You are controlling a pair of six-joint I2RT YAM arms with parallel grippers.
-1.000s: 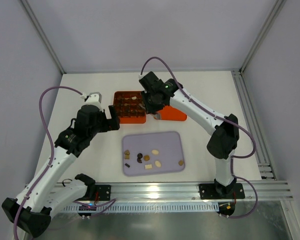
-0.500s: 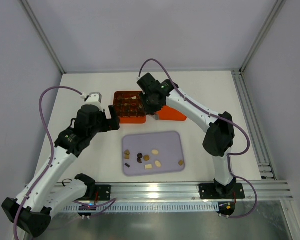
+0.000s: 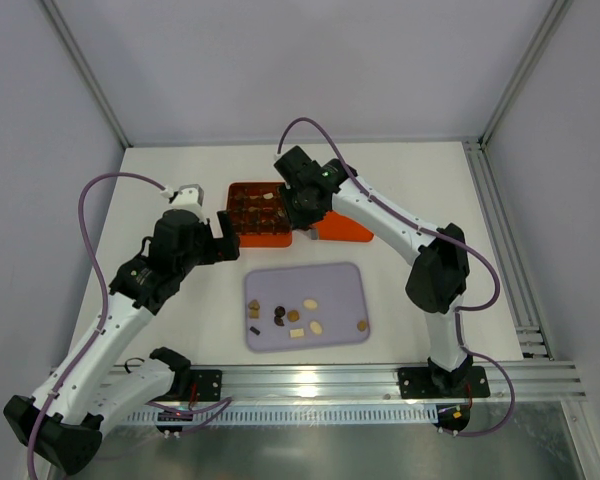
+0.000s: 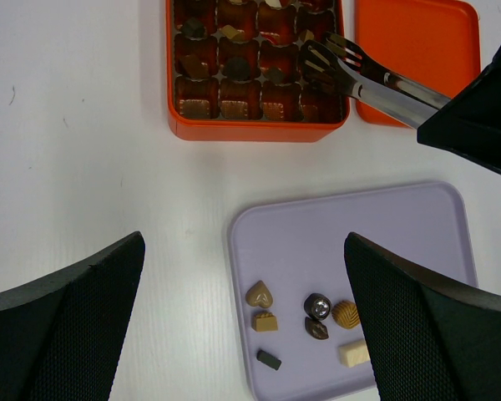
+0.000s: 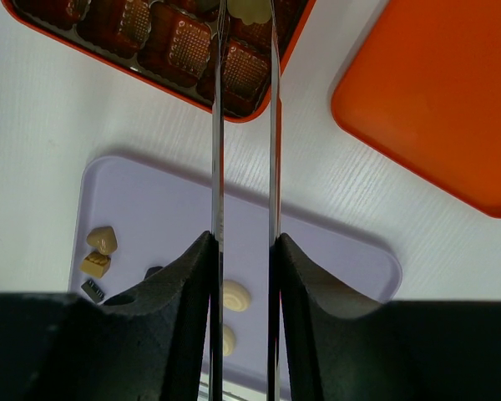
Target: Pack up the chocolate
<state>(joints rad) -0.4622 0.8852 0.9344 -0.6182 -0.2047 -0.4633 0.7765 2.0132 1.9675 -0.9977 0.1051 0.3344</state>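
Several pieces of chocolate (image 3: 295, 316) (image 4: 317, 313) (image 5: 235, 295) lie loose on the lilac tray (image 3: 340, 280) (image 4: 359, 242) (image 5: 150, 200). More pieces fill cells of the orange gridded box (image 3: 258, 215) (image 4: 255, 67) (image 5: 175, 42). My right gripper (image 3: 302, 205) (image 5: 245, 242) is shut on metal tongs (image 4: 376, 79) (image 5: 218, 125). The tong tips reach over the box's near right corner, with a cream piece (image 5: 247, 10) between them. My left gripper (image 3: 225, 238) (image 4: 244, 242) is open and holds nothing, above the table at the tray's left edge.
The flat orange lid (image 3: 345, 230) (image 4: 413, 50) (image 5: 442, 92) lies right of the box, behind the tray. The right arm stretches over the lid. White table surrounds the box and tray, with walls at the back and sides.
The right arm has barely moved, keeping the tongs over the box, and the tongs have spread slightly. The left arm has not moved.
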